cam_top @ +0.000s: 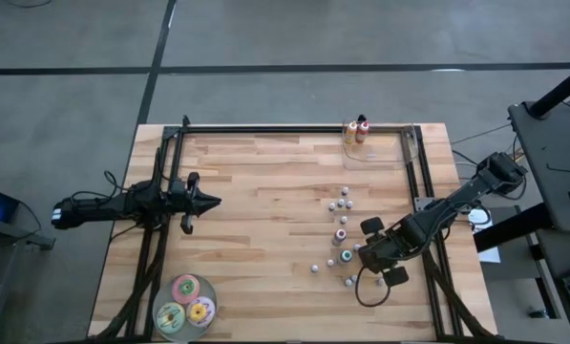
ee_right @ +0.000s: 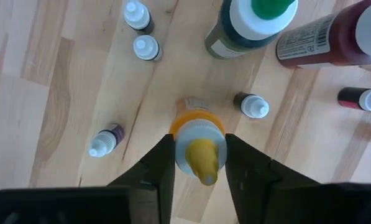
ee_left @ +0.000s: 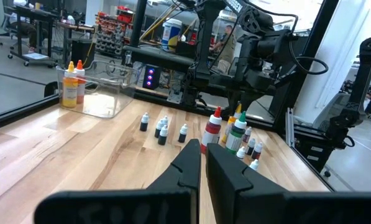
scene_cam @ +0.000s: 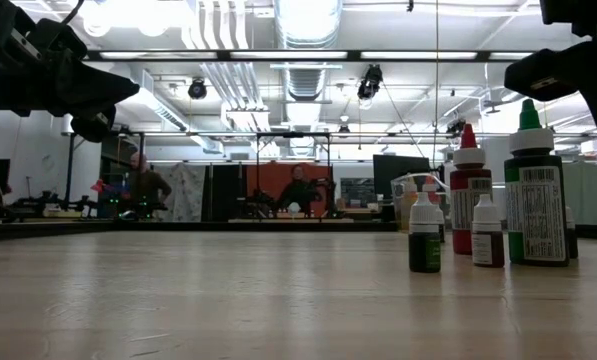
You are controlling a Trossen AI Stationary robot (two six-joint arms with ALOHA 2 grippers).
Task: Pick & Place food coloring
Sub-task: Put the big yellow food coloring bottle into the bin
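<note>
The food coloring bottles (cam_top: 342, 234) stand scattered on the right half of the table. They include larger green (scene_cam: 533, 195) and red (scene_cam: 468, 200) ones and several tiny ones (ee_left: 162, 130). My right gripper (cam_top: 359, 256) hovers over this cluster, pointing down, shut on an orange bottle with a white cap and yellow tip (ee_right: 199, 149). A yellow-orange bottle and a red one stand in a clear tray (cam_top: 390, 151) at the far edge. My left gripper (cam_top: 213, 202) waits shut over the table's left half, its fingers (ee_left: 194, 163) pointing at the bottles. My right gripper pinches the orange bottle by its white cap (ee_right: 186, 144), one finger on each side, coming from above and pointing down. The bottle's body (ee_right: 194, 111) hangs below the fingers, slightly tilted. Whether its base rests on the table I cannot tell.
Three flat round discs (cam_top: 184, 304) lie at the near left corner. A black frame rail (cam_top: 294, 127) runs along the far edge, with struts down both sides. Bare wood lies between the two arms. People sit in the room beyond the table (scene_cam: 298, 190).
</note>
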